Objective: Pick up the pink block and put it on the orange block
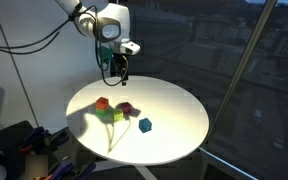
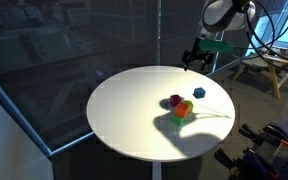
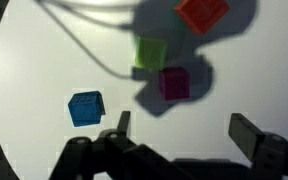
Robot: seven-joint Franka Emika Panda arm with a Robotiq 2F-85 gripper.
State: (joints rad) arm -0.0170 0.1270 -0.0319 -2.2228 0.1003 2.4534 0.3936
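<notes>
The pink block (image 3: 174,83) lies on the round white table (image 3: 34,60), just beyond my open fingers in the wrist view. The orange block (image 3: 202,13) lies further on, at the top edge of that view. In an exterior view the pink block (image 1: 127,109) sits to the right of the orange block (image 1: 102,102). Both also show in an exterior view, pink (image 2: 174,101) and orange (image 2: 197,93). My gripper (image 3: 184,130) is open and empty. It (image 2: 194,60) hangs well above the table's far side (image 1: 119,68), clear of the blocks.
A yellow-green block (image 3: 150,52) lies between the pink and orange ones, close to both (image 1: 115,115). A blue block (image 3: 85,107) lies apart on the table. The table (image 1: 174,110) is round with open edges; glass walls stand behind it.
</notes>
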